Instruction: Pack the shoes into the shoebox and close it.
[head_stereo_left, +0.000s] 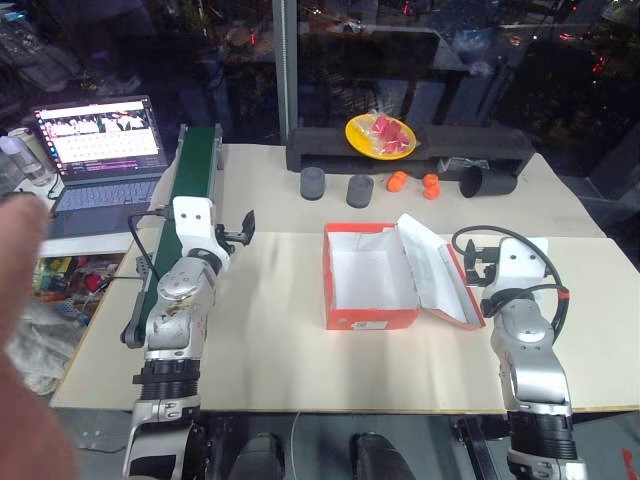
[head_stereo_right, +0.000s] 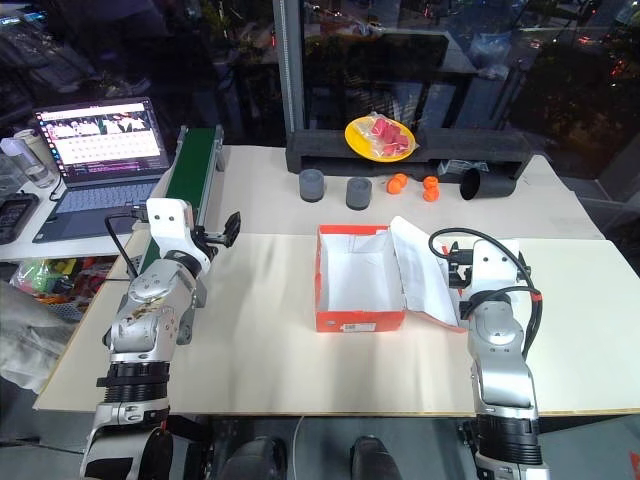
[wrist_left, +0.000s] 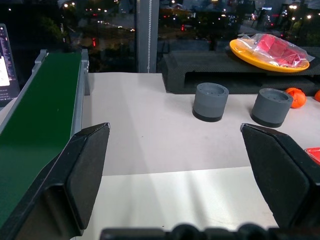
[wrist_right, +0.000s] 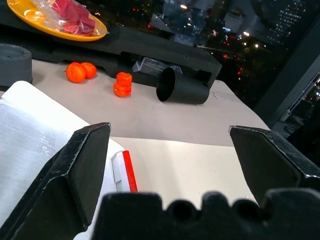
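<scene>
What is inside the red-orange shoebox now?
The shoebox stands open, its white floor bare; no shoes lie in it. The near wall hides a narrow strip of the floor behind it.

Laptop (head_stereo_left: 98, 150) – green conveyor (head_stereo_left: 185, 200) – yellow plate (head_stereo_left: 380, 137) – grey cylinders (head_stereo_left: 313, 183).

left pincer (wrist_left: 175, 165) agape | two grey cylinders (wrist_left: 210, 101) | green conveyor (wrist_left: 37, 105)

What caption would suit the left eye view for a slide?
Open red-orange cardboard shoebox, empty and white inside, between the open left gripper and right gripper.
</scene>
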